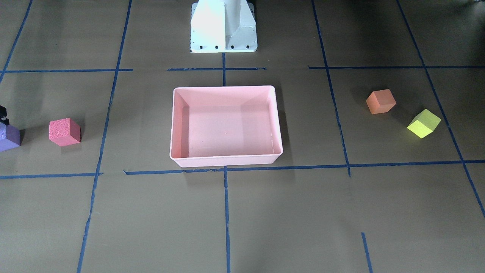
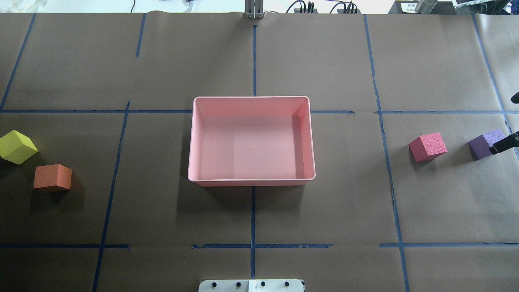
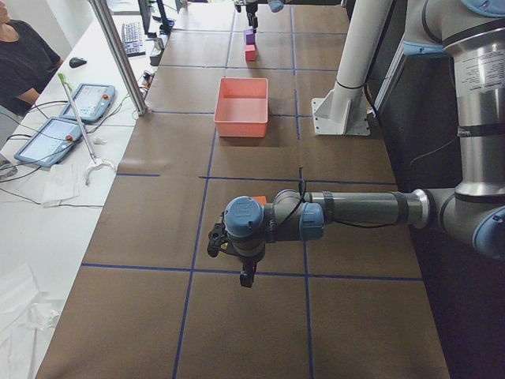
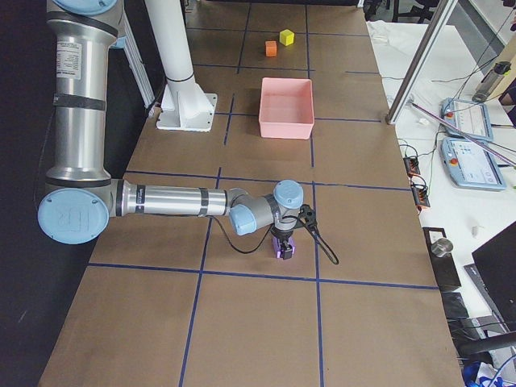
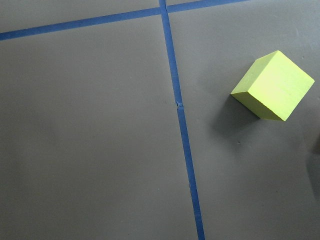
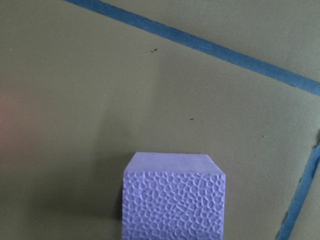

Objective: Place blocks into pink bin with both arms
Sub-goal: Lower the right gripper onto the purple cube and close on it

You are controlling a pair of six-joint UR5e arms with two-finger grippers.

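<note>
The pink bin stands empty at the table's centre. On the robot's right lie a red-pink block and a purple block. My right gripper is down over the purple block; one black finger touches its side, and I cannot tell if the jaws are shut on it. On the robot's left lie an orange block and a yellow-green block. My left gripper hangs above the table near them, its state unreadable. The left wrist view shows the yellow-green block at the upper right.
Blue tape lines grid the brown table cover. The white pedestal base stands behind the bin. A person sits at a side desk with tablets and cables.
</note>
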